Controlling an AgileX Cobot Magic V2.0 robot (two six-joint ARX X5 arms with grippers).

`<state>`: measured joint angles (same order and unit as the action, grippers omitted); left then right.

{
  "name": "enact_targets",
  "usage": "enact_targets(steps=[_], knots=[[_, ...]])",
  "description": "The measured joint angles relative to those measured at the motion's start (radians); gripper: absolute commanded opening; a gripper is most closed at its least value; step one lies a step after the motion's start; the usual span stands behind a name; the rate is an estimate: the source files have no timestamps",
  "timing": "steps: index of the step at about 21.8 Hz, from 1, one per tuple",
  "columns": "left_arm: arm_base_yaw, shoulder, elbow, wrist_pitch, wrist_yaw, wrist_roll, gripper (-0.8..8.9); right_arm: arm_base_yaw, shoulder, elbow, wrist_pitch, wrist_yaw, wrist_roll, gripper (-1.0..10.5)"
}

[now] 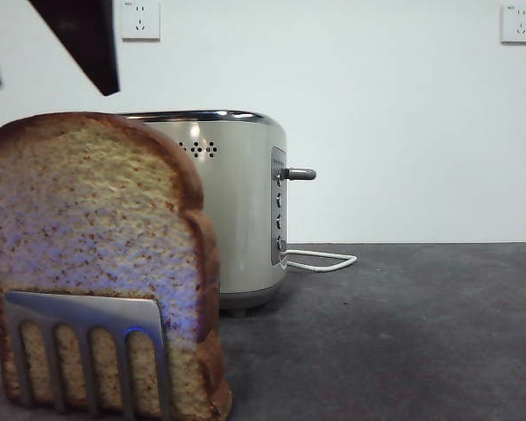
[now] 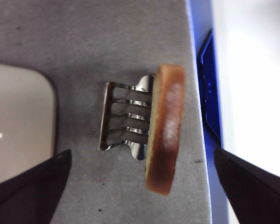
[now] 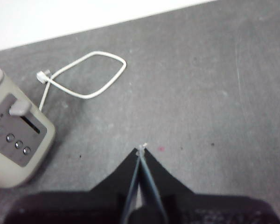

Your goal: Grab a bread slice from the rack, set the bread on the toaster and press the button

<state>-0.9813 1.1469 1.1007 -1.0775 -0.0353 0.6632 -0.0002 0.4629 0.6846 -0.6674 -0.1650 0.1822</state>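
the dark grey surface (image 1: 403, 333) carries everything here. on it stands one toaster (image 1: 237, 210), cream-beige with a chrome top rim, a cluster of small dot holes on its side and a grey end panel. in front of it, close to the front camera, one slice of bread (image 1: 96, 237) stands upright in one steel rack (image 1: 88, 351); the rack's arched dividers cover the slice's lower part. seen from the left wrist, the slice sits at the end slot of the rack, the other slots empty.

the left pincer (image 2: 140, 186) hangs above the rack and slice with its two jaws spread wide, touching neither. the right pincer (image 3: 141, 154) hovers over bare surface near the toaster's end panel, jaws pressed together to a point.

one white cord (image 3: 86, 77) lies looped on the surface behind the toaster. one grey button (image 1: 300, 174) sticks out sideways from the end panel, above four small round buttons (image 1: 280, 221). two wall sockets (image 1: 140, 19) sit on the white wall behind.
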Motion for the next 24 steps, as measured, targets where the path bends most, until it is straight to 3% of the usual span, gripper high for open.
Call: enact_targets(steps=[14, 17, 21, 24], knots=[[-0.017, 0.089, 0.000, -0.007, -0.001, -0.009, 5.53, 0.000, 0.000, 0.000, -0.024, 0.000, 0.000, -0.1], [-0.031, 0.108, 0.000, -0.010, -0.001, -0.007, 3.12, 0.000, 0.000, 0.000, -0.025, 0.000, -0.023, -0.1], [-0.034, 0.135, 0.000, -0.018, -0.001, -0.005, 2.45, 0.000, 0.000, 0.000, -0.029, 0.000, -0.043, -0.1], [-0.034, 0.151, 0.000, -0.023, -0.001, 0.012, 0.49, 0.000, 0.000, 0.000, -0.047, 0.000, -0.048, -0.1]])
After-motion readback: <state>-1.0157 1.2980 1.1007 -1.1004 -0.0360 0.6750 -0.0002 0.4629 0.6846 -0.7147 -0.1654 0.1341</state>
